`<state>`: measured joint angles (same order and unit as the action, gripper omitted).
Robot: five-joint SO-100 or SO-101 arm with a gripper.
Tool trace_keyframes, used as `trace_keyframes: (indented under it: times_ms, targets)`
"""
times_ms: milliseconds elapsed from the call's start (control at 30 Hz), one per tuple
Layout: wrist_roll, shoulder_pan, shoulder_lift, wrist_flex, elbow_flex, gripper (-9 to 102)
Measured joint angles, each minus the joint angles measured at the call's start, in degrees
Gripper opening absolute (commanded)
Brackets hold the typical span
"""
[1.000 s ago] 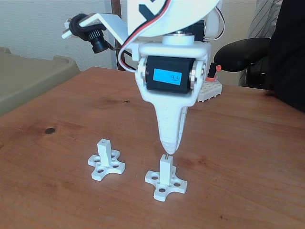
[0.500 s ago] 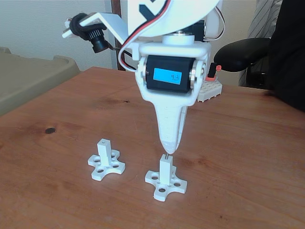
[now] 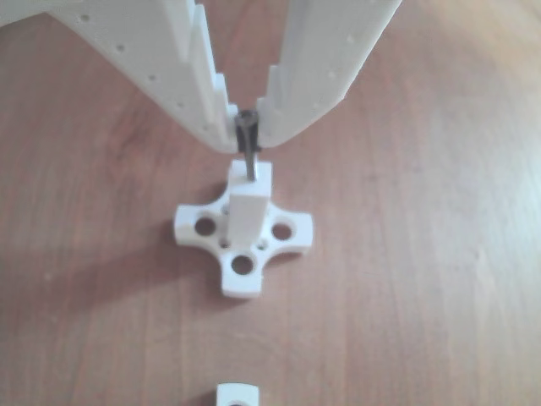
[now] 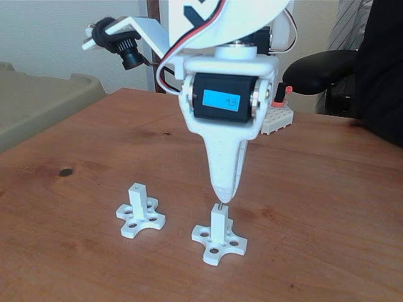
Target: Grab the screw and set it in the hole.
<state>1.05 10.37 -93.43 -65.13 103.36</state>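
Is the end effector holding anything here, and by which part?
Yes: the end effector pinches the screw by its head end, shaft down on the post.

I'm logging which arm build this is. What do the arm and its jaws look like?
The arm is white printed plastic with a black servo carrying a light-blue label. Red, white and black wires loop beside it, and a black camera sits on a white bracket. The gripper has white jaws tapering to narrow tips, with stepped inner edges and small dimples.
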Motion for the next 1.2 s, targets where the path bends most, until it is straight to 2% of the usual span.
trace_keyframes:
  times_ms: [800,1200]
  targets:
    - [-0.09,-0.97,0.00,1.58,0.09,-4]
    - [-0.09,-1.14,0.09,1.58,0.09,2]
